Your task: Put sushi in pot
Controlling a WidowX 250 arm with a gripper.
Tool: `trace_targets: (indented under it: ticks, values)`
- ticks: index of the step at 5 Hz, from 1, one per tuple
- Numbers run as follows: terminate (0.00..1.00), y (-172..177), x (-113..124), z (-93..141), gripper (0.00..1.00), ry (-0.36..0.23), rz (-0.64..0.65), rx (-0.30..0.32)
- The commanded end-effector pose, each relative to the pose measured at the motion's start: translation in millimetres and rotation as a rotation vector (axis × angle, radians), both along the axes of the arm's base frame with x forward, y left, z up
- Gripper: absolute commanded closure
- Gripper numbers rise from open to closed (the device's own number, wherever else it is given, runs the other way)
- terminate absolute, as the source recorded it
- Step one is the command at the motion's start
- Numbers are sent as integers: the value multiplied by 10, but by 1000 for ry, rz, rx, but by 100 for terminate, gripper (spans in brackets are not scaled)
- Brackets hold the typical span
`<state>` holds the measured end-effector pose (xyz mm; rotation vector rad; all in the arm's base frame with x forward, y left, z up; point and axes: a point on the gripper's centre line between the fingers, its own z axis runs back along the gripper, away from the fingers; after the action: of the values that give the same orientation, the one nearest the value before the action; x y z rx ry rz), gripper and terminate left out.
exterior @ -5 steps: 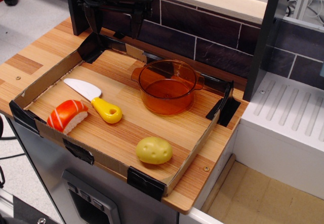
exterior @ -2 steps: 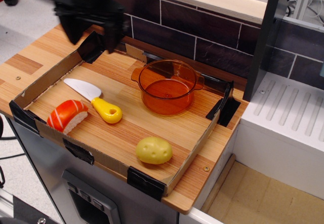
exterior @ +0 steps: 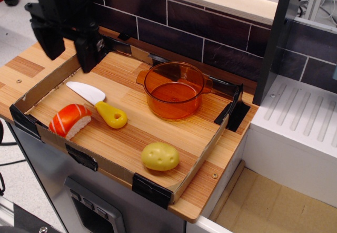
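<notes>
The sushi (exterior: pixel 69 119), orange top with white stripes on a white base, lies at the front left of the cardboard tray (exterior: pixel 50 139). The transparent orange pot (exterior: pixel 174 89) stands empty at the tray's back middle. My black gripper (exterior: pixel 68 54) hangs open and empty above the tray's back-left corner, well above and behind the sushi, its two fingers (exterior: pixel 87 54) wide apart.
A toy knife (exterior: pixel 100 105) with white blade and yellow handle lies just right of the sushi. A yellow potato (exterior: pixel 160 156) sits near the tray's front right. A dark tiled wall (exterior: pixel 210 38) stands behind, and a white drainer (exterior: pixel 300 122) to the right.
My gripper has moved left and down, from above the tray's back edge towards the back-left corner, closer to the sushi. Nothing on the tray has moved.
</notes>
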<state>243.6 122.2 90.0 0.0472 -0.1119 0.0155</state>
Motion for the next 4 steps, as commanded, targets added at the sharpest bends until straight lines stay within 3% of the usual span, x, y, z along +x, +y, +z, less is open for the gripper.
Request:
trace_targets:
  ticks: [1,2,4]
  values:
    - [0,105,-159,-357,0,118,-87,64]
    - [0,90,-191,-583,0,158,-94,68]
    - [0,37,-144,-697,0,178,-74,46]
